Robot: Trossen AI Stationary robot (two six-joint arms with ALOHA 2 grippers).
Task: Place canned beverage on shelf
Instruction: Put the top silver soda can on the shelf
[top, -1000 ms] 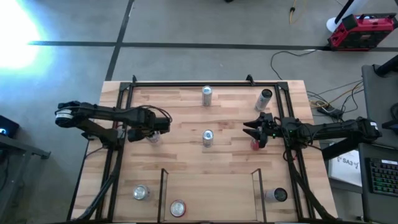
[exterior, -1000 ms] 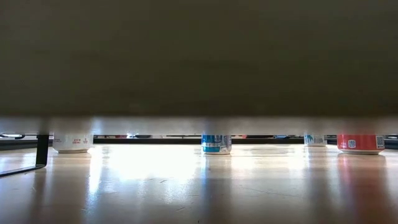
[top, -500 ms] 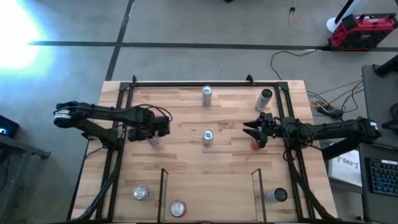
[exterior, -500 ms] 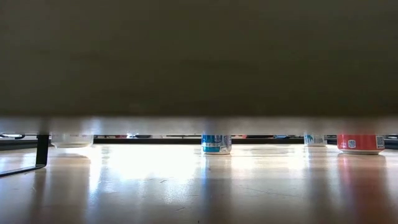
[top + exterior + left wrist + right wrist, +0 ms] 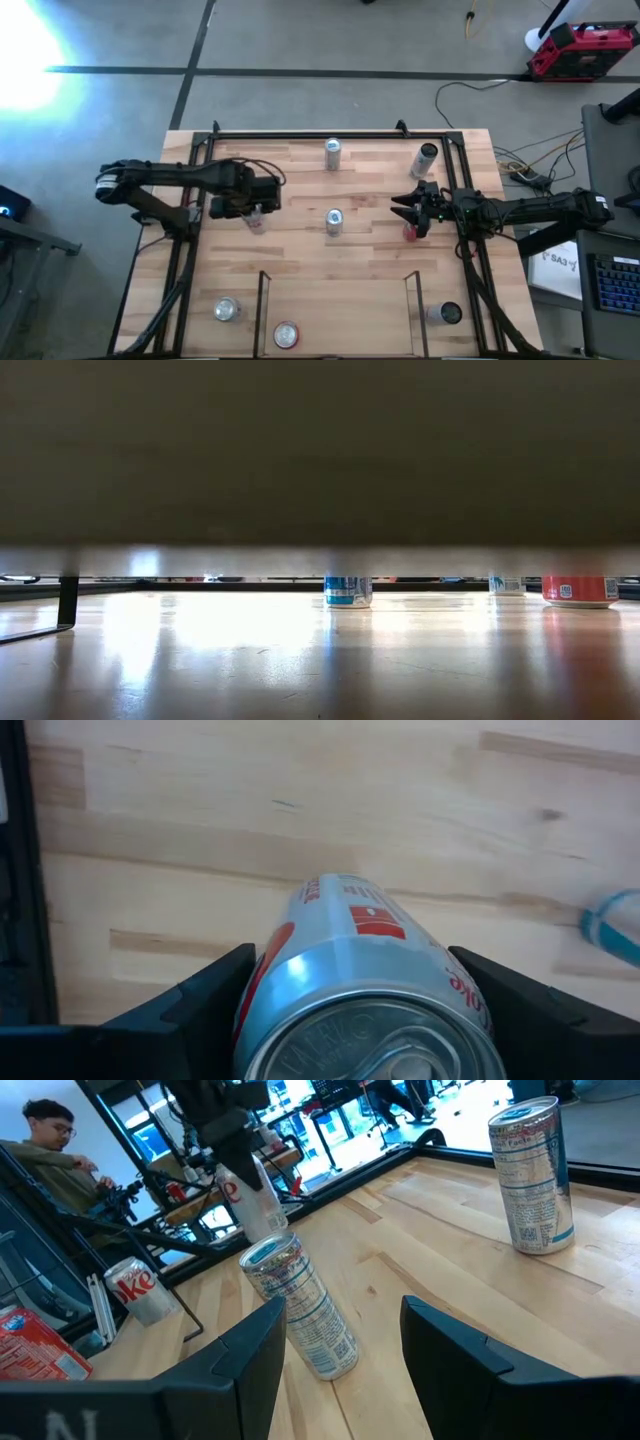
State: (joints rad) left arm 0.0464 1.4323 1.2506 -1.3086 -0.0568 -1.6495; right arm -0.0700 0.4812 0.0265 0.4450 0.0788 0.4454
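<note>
A white can with red print (image 5: pixel 360 950) hangs above the table's left part, with my left gripper (image 5: pixel 257 212) shut on it. In the right wrist view the can (image 5: pixel 245 1195) shows in the air below the dark gripper. The shelf (image 5: pixel 335 305) is the bay between two short black rails at the near edge, and a red-topped can (image 5: pixel 287 334) stands in it. My right gripper (image 5: pixel 403 208) waits level at the right, its fingers apart (image 5: pixel 340 1350) with nothing between them. My left gripper pinches the can between its two fingers (image 5: pixel 215 985), one on each side of the upper wall (image 5: pixel 275 970), just below the top rim. The fingers come from above, pointing down. The can hangs below them, about upright and clear of the table.
Other cans stand on the wood: one at the centre (image 5: pixel 334 222), two at the far side (image 5: pixel 333 152) (image 5: pixel 427 158), a red one (image 5: pixel 410 232) by my right gripper, and one on each side of the shelf (image 5: pixel 226 310) (image 5: pixel 447 313). A black frame (image 5: pixel 300 133) rims the table. A person sits beyond (image 5: pixel 45 1130).
My left gripper has risen with the white can and shifted a little toward the table's right. The can's base stood on the table a second ago and is now lifted clear, out of the low view.
</note>
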